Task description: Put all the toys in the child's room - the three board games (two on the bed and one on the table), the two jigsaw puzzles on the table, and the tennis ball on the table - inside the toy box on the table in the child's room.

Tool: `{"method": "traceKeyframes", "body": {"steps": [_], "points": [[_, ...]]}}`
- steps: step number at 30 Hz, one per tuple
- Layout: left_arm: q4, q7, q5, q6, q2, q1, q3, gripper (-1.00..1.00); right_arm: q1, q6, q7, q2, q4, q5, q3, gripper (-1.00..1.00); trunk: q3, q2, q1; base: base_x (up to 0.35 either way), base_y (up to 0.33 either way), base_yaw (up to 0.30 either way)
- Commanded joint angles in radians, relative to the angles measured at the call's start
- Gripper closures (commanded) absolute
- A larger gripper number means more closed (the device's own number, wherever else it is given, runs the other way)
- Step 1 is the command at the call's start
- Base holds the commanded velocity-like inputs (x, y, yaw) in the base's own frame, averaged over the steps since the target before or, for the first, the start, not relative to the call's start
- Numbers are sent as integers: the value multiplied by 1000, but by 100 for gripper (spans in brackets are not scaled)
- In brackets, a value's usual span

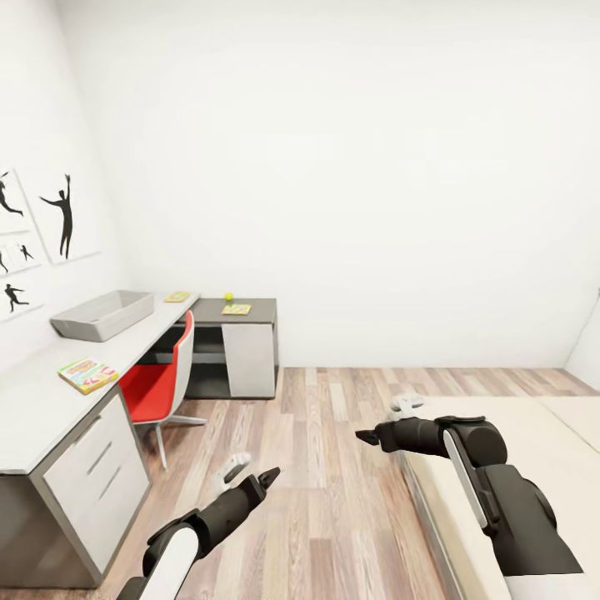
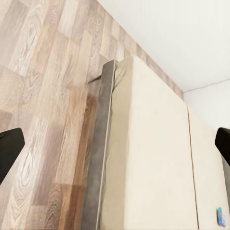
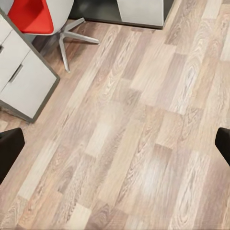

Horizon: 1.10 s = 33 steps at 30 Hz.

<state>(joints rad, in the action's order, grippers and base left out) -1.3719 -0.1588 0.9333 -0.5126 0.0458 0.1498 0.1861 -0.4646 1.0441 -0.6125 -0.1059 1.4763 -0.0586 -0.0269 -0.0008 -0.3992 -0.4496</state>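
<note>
Grey toy box [image 1: 104, 315] waits on the table [image 1: 33, 400] near a stiff, light-looking SKIP-BO board game [image 1: 87, 375], best pinched by an overhanging edge, while left gripper [image 1: 268, 477] and right gripper [image 1: 365, 436] hang wide open, holding nothing.

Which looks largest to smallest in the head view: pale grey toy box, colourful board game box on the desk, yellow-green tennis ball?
1. Pale grey toy box.
2. Colourful board game box, though it lies nearer the camera.
3. Yellow-green tennis ball, a tiny dot, farthest away.
</note>
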Motion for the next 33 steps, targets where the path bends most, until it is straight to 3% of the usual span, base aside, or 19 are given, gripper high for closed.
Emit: {"method": "traceKeyframes", "body": {"steps": [1, 16, 33], "points": [[-1, -9, 11, -3, 0, 0, 0, -100, 0, 3, -6, -1, 1, -6, -1, -100, 0, -1, 0, 0, -108, 298], [-1, -10, 11, -3, 0, 0, 0, -100, 0, 3, -7, -1, 1, -6, -1, -100, 0, -1, 0, 0, -182, 282], [-1, -9, 10, -3, 0, 0, 0, -100, 0, 3, -7, -1, 1, -6, 0, -100, 0, -1, 0, 0, -43, 71]]}}
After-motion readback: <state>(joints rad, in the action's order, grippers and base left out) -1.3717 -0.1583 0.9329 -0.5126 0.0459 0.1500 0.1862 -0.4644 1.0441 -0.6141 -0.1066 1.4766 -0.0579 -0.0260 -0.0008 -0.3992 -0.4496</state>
